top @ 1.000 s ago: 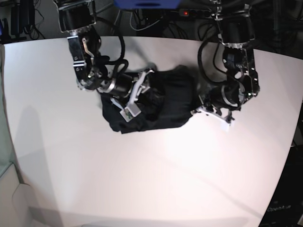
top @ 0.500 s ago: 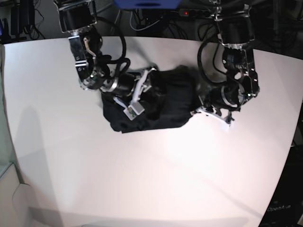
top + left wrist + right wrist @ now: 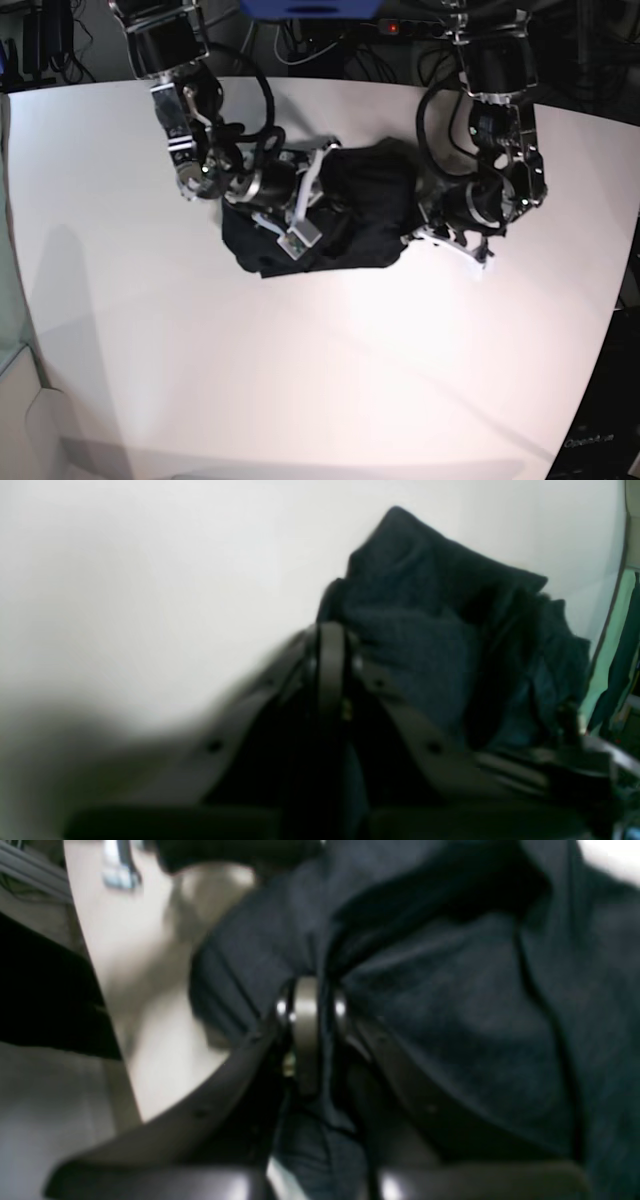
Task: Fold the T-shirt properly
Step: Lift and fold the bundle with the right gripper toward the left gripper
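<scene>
While both arms work at the bundle, the T-shirt [image 3: 345, 215] lies bunched on the white table [image 3: 320, 380], between my two grippers.
My right gripper [image 3: 306, 1012] has its jaws closed, fabric gathered around and between them. My left gripper [image 3: 331, 645] sits at the bundle's opposite edge, jaws together; I cannot tell whether cloth is caught in them. The T-shirt [image 3: 440, 645] rises just beyond its tips.

Only one faint grey word [image 3: 588, 441] is seen, at the lower right of the base view on a dark surface; it cannot be read with certainty.
</scene>
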